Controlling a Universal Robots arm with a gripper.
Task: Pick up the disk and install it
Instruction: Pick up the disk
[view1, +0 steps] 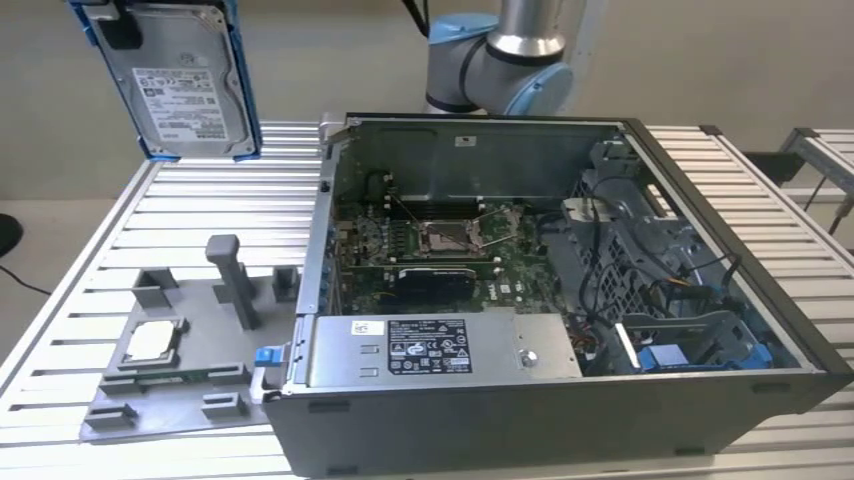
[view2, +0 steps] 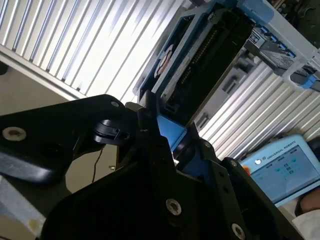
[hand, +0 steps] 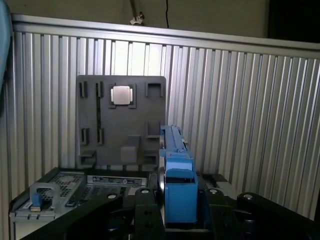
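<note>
Item under inspection: the disk (view1: 180, 85) hangs in the air over the far corner of the counter (view1: 200, 200), at the exterior view's left. It stands nearly upright, white label facing the camera, blue frame along both long edges. It is well apart from the computer case (view1: 561, 425) and touches nothing below.

Jaws: closed on the disk. In both wrist views the black fingers (hand: 146, 207) press on either side of the blue frame at one end of the disk (hand: 177, 185), which runs away from the wrist, edge-on (view2: 210, 55).

Computer case: lies open on the counter, main board (view1: 427, 250) exposed, a grey box with a black label (view1: 434, 350) at the near side. A blue-edged bay sits at the exterior view's right (contents cannot be made out).

Grey tray (view1: 174, 410): flat on the counter, just beside the case at the exterior view's left. A small square silver chip (view1: 150, 340) rests in one of its recesses.

Robot arm (view1: 514, 55): base behind the case.
</note>
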